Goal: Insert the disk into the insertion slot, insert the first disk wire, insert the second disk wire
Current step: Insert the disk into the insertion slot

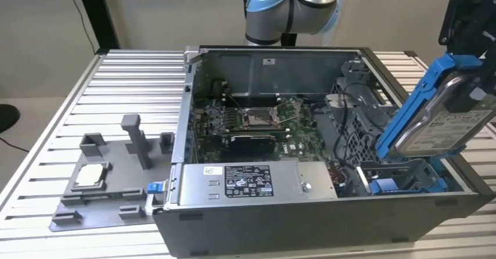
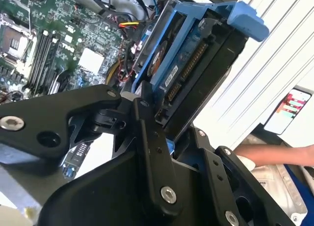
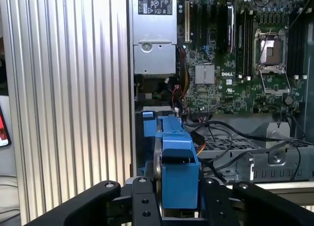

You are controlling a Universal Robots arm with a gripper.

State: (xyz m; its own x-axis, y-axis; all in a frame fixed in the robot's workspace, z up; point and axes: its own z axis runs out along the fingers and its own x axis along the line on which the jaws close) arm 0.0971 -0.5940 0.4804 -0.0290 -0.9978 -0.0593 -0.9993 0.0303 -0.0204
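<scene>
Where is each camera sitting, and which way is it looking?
Exterior view: off the arm, high up, looking down into the open computer case; it shows the arm and the gripper holding the disk tilted.
Second wrist view: on the wrist, looking along the black fingers at the disk's connector edge, motherboard beyond.
First wrist view: on the wrist, looking over the disk's blue frame into the case, at motherboard and power supply.
Both wrist views share the gripper, disk and motherboard.
</scene>
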